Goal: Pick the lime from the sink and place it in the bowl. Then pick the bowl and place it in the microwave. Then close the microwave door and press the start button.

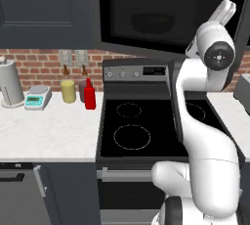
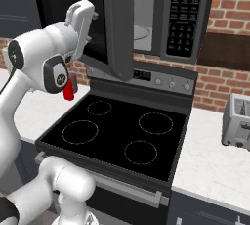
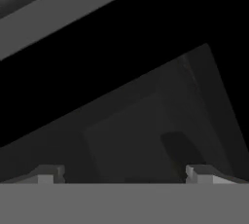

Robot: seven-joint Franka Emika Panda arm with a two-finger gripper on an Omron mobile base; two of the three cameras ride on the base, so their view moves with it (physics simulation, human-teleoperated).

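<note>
Fingers [image 3: 124, 174] spread wide, empty — raised just beside open microwave door [image 2: 119, 28].

Glossy black stovetop [image 1: 141, 123], white marble counter [image 1: 44, 136]

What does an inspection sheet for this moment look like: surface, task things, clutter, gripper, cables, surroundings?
Surface: black stove top with four ring burners, bare; white marble counter on both sides.
Job's things: microwave above the stove, its microwave door swung open toward the camera; a dark bowl shape shows dimly through the door window; lime cannot be made out.
Clutter: yellow bottle, red bottle, kitchen scale, paper towel roll, toaster.
Gripper: gripper open, nothing between its fingertips, facing a dark panel.
Cables: nothing seen.
Surroundings: brick wall, dark cabinets, wall outlets.
</note>
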